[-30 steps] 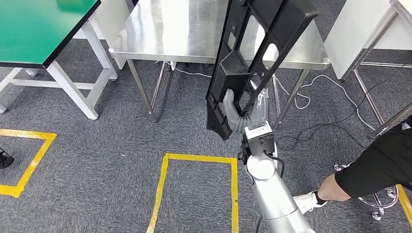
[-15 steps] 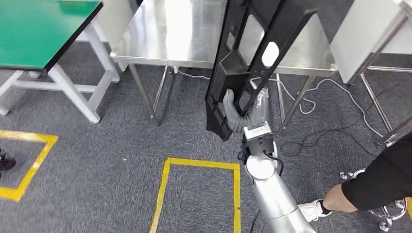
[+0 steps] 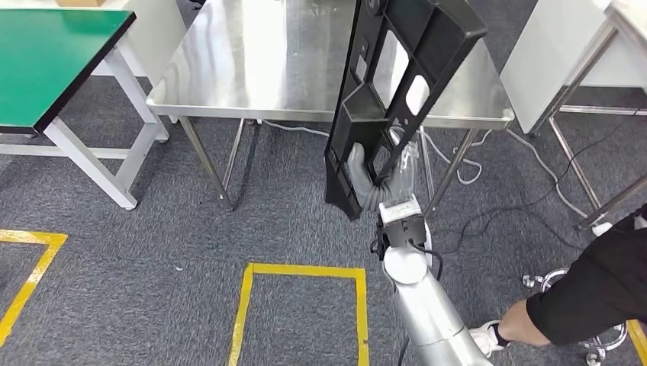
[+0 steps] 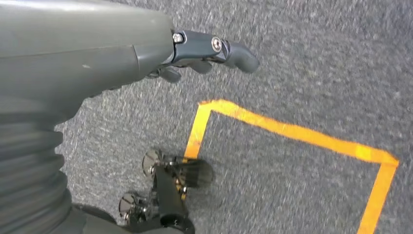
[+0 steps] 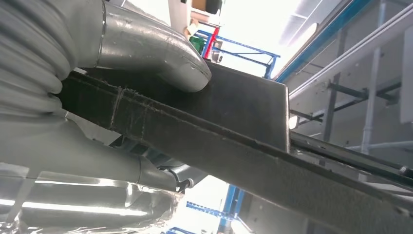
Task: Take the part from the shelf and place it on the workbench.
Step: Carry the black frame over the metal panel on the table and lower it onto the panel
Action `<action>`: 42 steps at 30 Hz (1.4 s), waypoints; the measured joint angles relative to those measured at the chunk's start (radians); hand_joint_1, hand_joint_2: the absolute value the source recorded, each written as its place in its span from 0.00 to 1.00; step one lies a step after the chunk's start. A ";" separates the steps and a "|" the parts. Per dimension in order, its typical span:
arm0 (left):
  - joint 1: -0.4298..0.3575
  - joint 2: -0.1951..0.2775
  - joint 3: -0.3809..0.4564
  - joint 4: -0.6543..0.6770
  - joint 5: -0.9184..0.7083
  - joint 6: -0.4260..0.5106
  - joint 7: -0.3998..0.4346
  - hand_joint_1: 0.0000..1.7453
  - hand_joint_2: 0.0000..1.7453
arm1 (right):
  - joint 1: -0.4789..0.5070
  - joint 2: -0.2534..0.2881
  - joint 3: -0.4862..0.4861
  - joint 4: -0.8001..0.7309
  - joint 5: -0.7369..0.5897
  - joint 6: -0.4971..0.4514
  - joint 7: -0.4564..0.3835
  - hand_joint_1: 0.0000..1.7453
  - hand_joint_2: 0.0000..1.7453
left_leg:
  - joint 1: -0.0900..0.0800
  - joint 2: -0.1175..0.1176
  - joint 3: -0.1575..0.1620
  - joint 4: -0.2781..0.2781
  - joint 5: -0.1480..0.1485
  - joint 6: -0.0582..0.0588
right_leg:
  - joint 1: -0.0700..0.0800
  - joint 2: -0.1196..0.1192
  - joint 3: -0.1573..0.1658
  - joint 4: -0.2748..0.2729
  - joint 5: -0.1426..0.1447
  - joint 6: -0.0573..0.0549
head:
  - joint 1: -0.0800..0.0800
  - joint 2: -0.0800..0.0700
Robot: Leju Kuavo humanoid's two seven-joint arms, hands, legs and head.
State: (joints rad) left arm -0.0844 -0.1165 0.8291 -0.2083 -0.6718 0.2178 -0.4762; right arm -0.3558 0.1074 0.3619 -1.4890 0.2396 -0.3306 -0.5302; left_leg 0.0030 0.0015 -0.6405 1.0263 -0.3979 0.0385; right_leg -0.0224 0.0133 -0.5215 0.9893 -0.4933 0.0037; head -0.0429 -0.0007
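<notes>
Since a second ago the whole scene has shifted as the camera moved, while the right hand (image 3: 365, 180) still grips the long black plastic part (image 3: 397, 91), held upright before the front edge of the steel workbench (image 3: 252, 69). Green-topped table (image 3: 46, 53) stands left; yellow tape (image 3: 301, 271) marks grey carpet. A person's leg (image 3: 580, 293) shows right.

Left wrist: the left hand (image 4: 146, 53) hangs empty, fingers loosely curled above carpet.

Right wrist: thumb (image 5: 156, 48) presses the part's rough dark edge (image 5: 234, 141).

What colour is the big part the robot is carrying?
Black. The part, held by the right robot hand, shows best in the head view.
</notes>
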 joint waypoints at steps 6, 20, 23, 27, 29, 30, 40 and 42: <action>-0.002 -0.003 0.000 0.000 0.000 0.001 0.000 0.00 1.00 | -0.004 -0.003 0.000 -0.008 0.000 -0.001 -0.002 1.00 1.00 | 0.001 -0.001 0.069 -0.074 0.004 0.031 | 0.009 -0.006 -0.080 0.144 -0.056 0.002 | 0.003 0.000; -0.004 -0.004 0.001 -0.002 0.005 0.002 -0.001 0.00 1.00 | -0.006 -0.010 0.001 -0.008 0.031 -0.027 0.009 1.00 1.00 | 0.006 -0.007 0.076 0.053 -0.133 -0.030 | -0.014 -0.006 -0.071 -0.001 0.071 -0.009 | 0.001 0.000; -0.003 -0.004 0.001 -0.001 0.009 0.002 -0.002 0.00 1.00 | -0.009 -0.006 0.003 -0.006 0.035 -0.026 0.015 1.00 1.00 | 0.015 -0.006 -0.049 0.244 -0.190 -0.046 | -0.011 -0.005 -0.050 -0.001 0.051 -0.016 | 0.000 0.000; -0.003 -0.003 0.003 -0.001 0.010 0.001 -0.002 0.00 1.00 | -0.009 -0.004 0.004 -0.002 0.039 -0.026 0.021 1.00 1.00 | 0.015 -0.006 -0.046 0.113 -0.037 -0.032 | -0.009 -0.002 -0.008 -0.003 0.018 -0.009 | 0.000 0.000; -0.003 -0.002 0.004 -0.001 0.009 0.001 -0.003 0.00 1.00 | -0.011 -0.001 0.004 -0.002 0.041 -0.026 0.021 1.00 1.00 | 0.007 -0.004 -0.003 0.004 0.017 -0.014 | -0.006 0.000 0.009 -0.010 0.004 0.000 | 0.001 0.000; -0.004 -0.002 0.005 -0.001 0.008 0.000 -0.004 0.00 1.00 | -0.011 0.000 0.004 -0.002 0.042 -0.026 0.021 1.00 1.00 | 0.002 -0.003 0.006 -0.017 0.018 -0.004 | -0.005 0.000 0.015 -0.013 0.002 0.006 | 0.001 0.000; -0.006 -0.007 0.004 -0.001 -0.001 -0.002 0.003 0.00 1.00 | -0.005 -0.010 0.003 -0.001 0.049 -0.026 0.021 1.00 1.00 | -0.007 -0.016 0.092 -0.064 -0.027 0.038 | 0.006 -0.003 -0.190 0.265 -0.074 0.019 | 0.005 0.000; -0.006 -0.009 0.004 0.000 -0.003 -0.002 0.004 0.00 1.00 | -0.004 -0.012 0.003 0.000 0.049 -0.026 0.021 1.00 1.00 | -0.009 -0.018 0.116 -0.063 -0.047 0.032 | 0.006 -0.006 -0.162 0.138 0.000 0.044 | 0.005 0.000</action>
State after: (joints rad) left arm -0.0899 -0.1256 0.8335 -0.2087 -0.6745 0.2157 -0.4724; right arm -0.3598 0.0954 0.3651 -1.4893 0.2890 -0.3563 -0.5093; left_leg -0.0056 -0.0167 -0.5240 0.9632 -0.4454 0.0705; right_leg -0.0166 0.0075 -0.6833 1.1269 -0.4936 0.0478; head -0.0376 -0.0008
